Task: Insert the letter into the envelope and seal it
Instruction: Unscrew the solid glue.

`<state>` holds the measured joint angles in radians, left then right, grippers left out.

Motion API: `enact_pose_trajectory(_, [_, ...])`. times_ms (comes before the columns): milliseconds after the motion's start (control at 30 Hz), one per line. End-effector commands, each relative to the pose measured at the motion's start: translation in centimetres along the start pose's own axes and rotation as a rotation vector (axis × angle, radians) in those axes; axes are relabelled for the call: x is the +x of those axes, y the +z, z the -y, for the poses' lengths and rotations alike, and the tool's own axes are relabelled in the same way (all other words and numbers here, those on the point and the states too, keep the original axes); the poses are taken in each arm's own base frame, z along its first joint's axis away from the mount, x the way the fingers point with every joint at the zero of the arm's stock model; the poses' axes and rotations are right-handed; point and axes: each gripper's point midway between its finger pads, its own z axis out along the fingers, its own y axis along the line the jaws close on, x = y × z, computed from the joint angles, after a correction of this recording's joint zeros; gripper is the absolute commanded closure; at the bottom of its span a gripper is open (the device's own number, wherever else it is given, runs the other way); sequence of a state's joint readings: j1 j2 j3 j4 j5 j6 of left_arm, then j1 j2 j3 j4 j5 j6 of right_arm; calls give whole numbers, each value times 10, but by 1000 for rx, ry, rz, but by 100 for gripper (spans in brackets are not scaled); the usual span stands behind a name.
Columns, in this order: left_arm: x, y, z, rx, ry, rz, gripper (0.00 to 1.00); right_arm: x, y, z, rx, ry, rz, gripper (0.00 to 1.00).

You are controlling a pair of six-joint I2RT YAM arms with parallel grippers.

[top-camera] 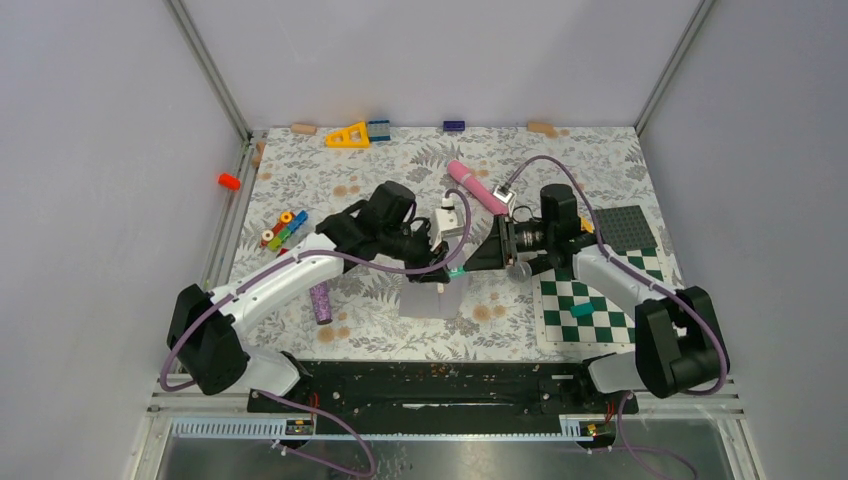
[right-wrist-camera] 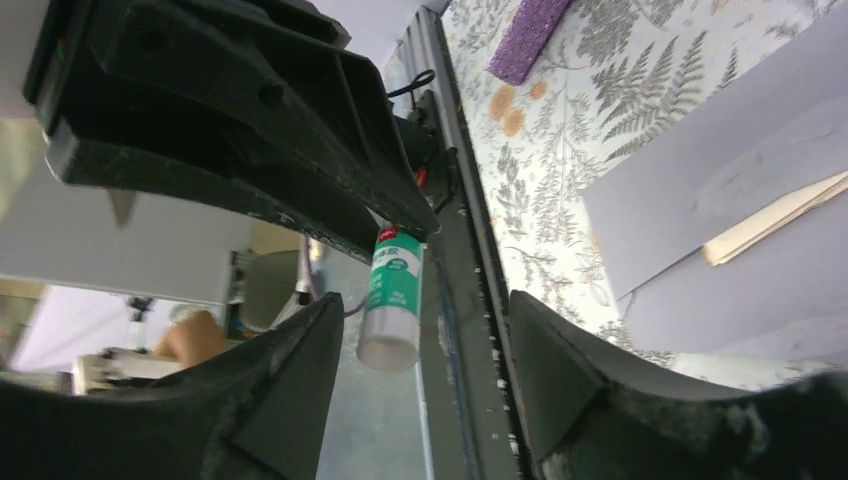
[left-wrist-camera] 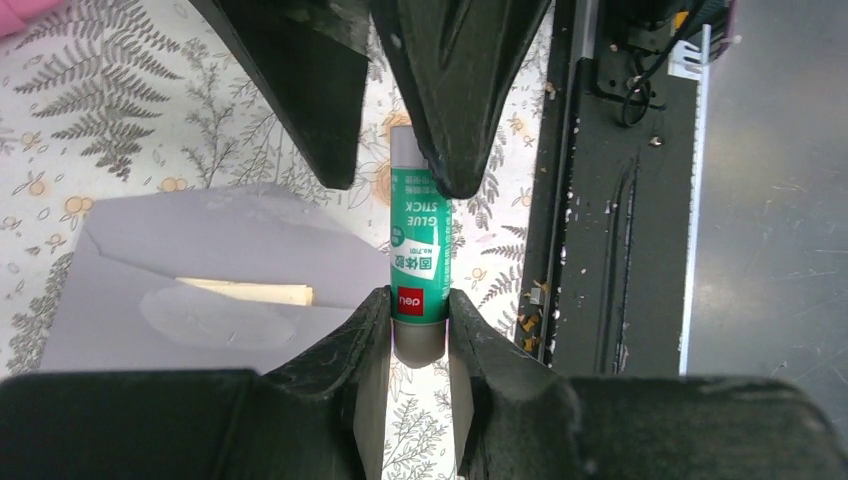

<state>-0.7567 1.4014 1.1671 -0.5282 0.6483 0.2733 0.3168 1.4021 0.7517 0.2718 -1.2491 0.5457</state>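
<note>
Left pincer (left-wrist-camera: pixel 418 302) pinching glue stick (left-wrist-camera: pixel 420 235), right pincer (right-wrist-camera: pixel 425 305) spread around its end, envelope (left-wrist-camera: pixel 210 235) nearby

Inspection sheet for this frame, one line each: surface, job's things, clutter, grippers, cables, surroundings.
Surface: fern-print cloth, lying flat.
Job's things: envelope flap open, letter showing inside; glue stick held beside it.
Clutter: pink cylinder, purple stick, toy blocks, checkerboard mat.
Grippers: left gripper shut on glue stick; right gripper open around its free end.
Cables: purple cables loop along both arms.
Surroundings: grey walls, metal frame posts.
</note>
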Motion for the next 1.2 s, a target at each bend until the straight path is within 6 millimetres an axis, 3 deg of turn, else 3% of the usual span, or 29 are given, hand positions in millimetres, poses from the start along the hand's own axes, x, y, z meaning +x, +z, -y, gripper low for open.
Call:
enact_pose_trajectory(0, [-21, -5, 15, 88, 59, 79, 100, -6, -15, -8, 46, -436, 13, 27])
enact_pose_trajectory(167, [-14, -1, 24, 245, -49, 60, 100, 5, -30, -12, 47, -941, -10, 23])
enact_pose_trajectory(267, [-8, 5, 21, 322, -141, 40, 100, 23, -32, -14, -13, -1268, -8, 19])
enact_pose_trajectory(333, [-4, 10, 20, 360, -192, 34, 100, 29, -32, -16, -45, -1382, 10, 18])
enact_pose_trajectory(567, [-1, 18, 22, 445, -267, 17, 100, 43, -27, -10, -71, -1497, 0, 23])
enact_pose_trajectory(800, [1, 18, 25, 470, -278, 14, 100, 42, -17, -7, -84, -1505, 5, 30])
enact_pose_trajectory(1167, [3, 18, 27, 483, -273, 6, 100, 41, -13, -10, -97, -1466, 13, 57])
